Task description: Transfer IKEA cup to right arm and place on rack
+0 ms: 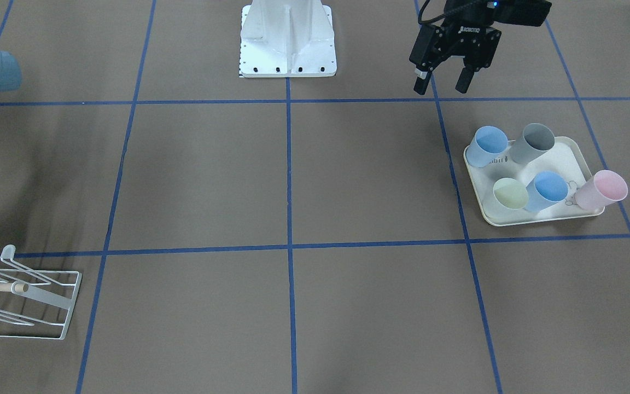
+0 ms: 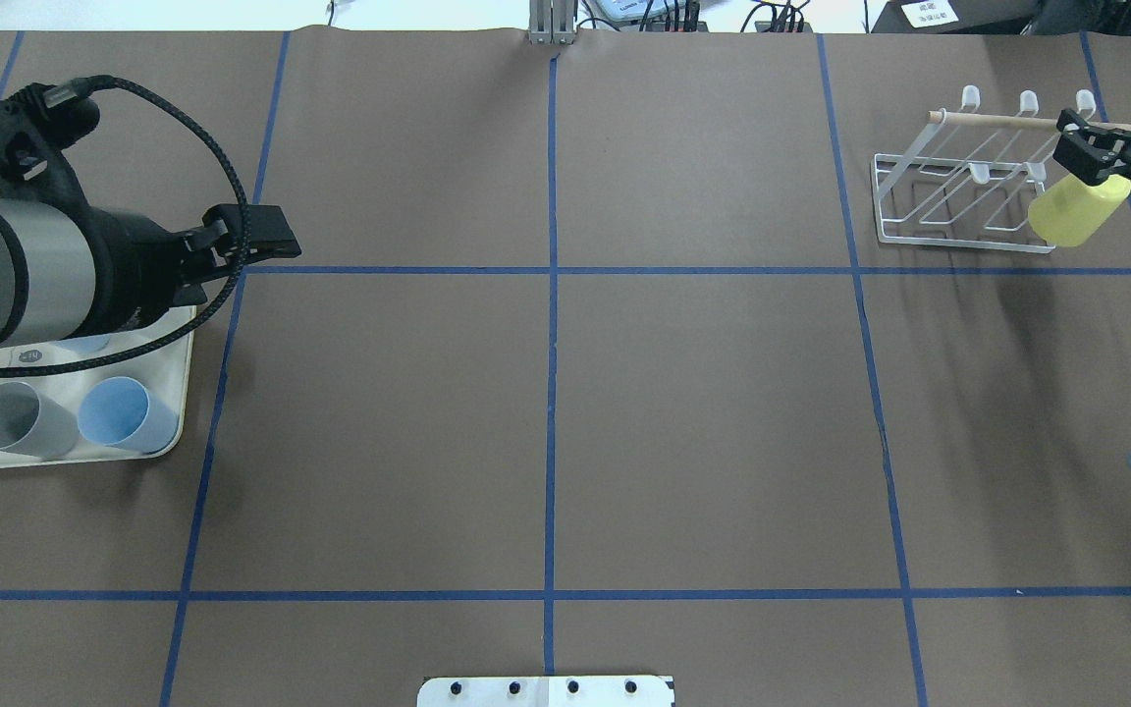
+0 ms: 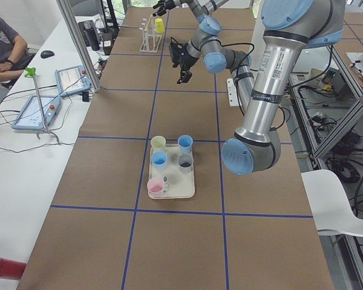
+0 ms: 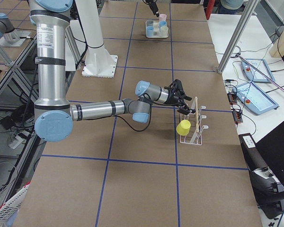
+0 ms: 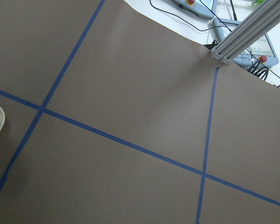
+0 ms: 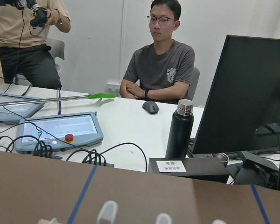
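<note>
Right tool (image 2: 1118,130): fingers spread, nothing between them, hovering over one end of the rack (image 2: 958,201). Yellow cup (image 2: 1076,210) sits tilted on a rack prong just below that tool; contact between the two can't be told. Wooden rod (image 2: 997,119) runs through the rack top. Left tool (image 1: 441,86): released, empty, above the desk (image 1: 293,180) near the cream tray (image 1: 561,156), on its robot-base side. Tray holds five cups: blue cup (image 1: 489,145), grey cup (image 1: 534,143), pale green cup (image 1: 511,194), second blue cup (image 1: 547,190), and pink cup (image 1: 602,189) at its corner. Beyond the rack: black bottle (image 6: 179,133), monitor (image 6: 252,93), seated person (image 6: 161,60).
</note>
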Action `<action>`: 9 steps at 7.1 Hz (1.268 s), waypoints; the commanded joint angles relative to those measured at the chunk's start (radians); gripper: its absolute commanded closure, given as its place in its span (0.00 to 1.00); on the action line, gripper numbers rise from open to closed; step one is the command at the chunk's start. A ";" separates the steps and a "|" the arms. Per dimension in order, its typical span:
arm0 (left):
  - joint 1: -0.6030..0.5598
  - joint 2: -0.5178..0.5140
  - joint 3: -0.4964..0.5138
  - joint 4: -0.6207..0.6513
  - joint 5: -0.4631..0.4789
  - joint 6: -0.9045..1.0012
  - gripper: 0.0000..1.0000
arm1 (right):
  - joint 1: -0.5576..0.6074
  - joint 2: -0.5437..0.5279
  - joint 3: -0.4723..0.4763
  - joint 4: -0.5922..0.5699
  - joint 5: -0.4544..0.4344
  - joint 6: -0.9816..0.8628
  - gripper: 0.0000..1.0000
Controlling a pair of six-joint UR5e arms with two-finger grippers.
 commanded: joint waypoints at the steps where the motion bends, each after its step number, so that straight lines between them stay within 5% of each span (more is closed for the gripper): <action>1: -0.065 0.118 -0.003 0.025 -0.084 0.160 0.00 | 0.010 0.013 0.083 -0.094 0.147 0.066 0.00; 6: -0.209 0.376 0.006 0.024 -0.288 0.499 0.00 | 0.008 0.169 0.145 -0.196 0.471 0.367 0.00; 9: -0.297 0.511 0.008 -0.001 -0.407 0.644 0.00 | -0.009 0.287 0.159 -0.266 0.589 0.545 0.00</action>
